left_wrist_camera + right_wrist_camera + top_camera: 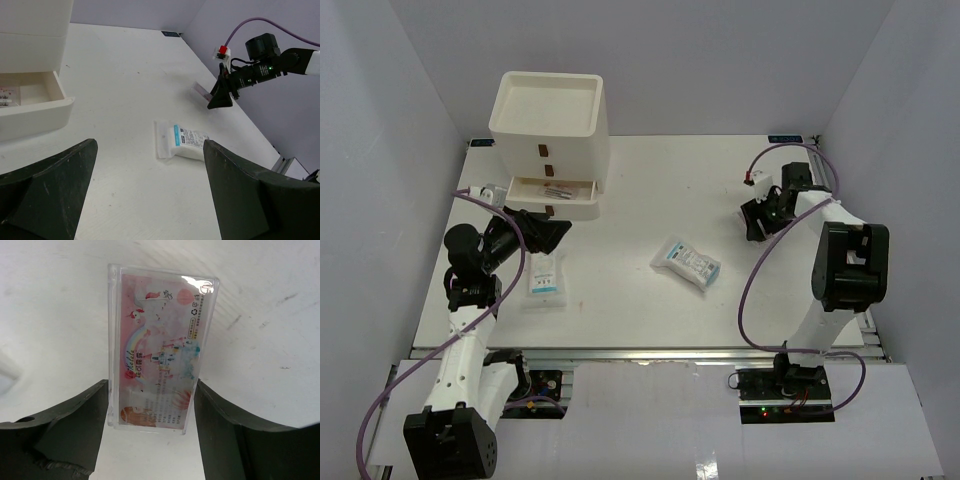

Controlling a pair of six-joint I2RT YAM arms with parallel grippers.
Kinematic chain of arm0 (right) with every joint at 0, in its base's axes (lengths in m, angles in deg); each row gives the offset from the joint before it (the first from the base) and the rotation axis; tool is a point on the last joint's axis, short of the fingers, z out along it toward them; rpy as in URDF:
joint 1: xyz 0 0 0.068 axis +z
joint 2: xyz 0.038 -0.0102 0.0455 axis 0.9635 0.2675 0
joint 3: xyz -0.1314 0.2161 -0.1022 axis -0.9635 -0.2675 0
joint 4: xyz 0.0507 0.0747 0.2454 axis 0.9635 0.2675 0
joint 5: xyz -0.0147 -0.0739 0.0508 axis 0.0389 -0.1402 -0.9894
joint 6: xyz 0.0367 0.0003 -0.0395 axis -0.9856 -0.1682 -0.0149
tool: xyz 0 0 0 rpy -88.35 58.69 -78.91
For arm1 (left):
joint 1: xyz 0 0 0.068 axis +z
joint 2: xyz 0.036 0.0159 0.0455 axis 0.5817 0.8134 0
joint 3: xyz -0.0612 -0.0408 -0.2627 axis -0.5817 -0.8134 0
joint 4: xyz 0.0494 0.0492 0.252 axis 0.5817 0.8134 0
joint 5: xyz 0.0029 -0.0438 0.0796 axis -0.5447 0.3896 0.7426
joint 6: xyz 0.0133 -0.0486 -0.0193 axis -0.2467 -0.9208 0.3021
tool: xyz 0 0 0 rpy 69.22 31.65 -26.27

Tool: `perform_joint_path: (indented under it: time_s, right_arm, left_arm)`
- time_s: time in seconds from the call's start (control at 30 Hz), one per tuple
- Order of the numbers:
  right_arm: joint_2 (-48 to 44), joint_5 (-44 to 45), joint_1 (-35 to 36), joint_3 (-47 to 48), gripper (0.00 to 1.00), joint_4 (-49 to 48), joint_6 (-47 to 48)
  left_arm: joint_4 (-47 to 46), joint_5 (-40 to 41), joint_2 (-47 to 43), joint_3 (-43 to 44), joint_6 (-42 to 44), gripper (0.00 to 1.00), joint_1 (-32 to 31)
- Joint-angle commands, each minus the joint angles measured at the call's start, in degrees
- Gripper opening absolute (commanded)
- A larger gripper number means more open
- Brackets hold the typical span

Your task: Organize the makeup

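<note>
Far right on the table (pixel 640 320), my right gripper (pixel 150 390) clasps the pink packet (pixel 160 350); my left gripper (pixel 150 145) gapes empty. Some pieces (pixel 557 190) sit in the drawer (pixel 565 210); two sachets (pixel 686 262) lie out, unsorted.

A robot lab cell: plain white walls (pixel 720 60) close a white surface (pixel 650 200), aluminium rail (pixel 640 353) at near edge.

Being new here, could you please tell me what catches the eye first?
A pink packet in a clear case sits between the jaws of the right gripper at the far right of the table. A white-blue pack lies mid-table, and a white box at the far left has its bottom drawer open.
</note>
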Motion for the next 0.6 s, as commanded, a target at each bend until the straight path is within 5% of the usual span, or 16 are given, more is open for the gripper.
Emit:
perform_joint_path:
  time_s: [0.0,0.13,0.27,0.57]
  right_arm:
    - [-12.5,-3.6,8.3,-4.0,0.13,-0.1,6.1]
    - [-17.1,2.4,22.9,-4.1,0.13,-2.2,8.8]
    - [-12.6,9.2,36.3,6.8,0.12,-0.9,9.3]
    - [23.2,27.8,54.1,54.4,0.13,2.1,9.1]
  left_arm:
    - [-0.9,-1.0,-1.4,0.1,0.2,0.98,-0.5]
    - [3.0,3.8,-5.0,1.5,1.5,0.98,-0.5]
    - [8.2,9.9,-9.2,3.2,2.6,0.98,-0.5]
    - [19.6,25.3,-16.8,6.2,6.9,0.98,-0.5]
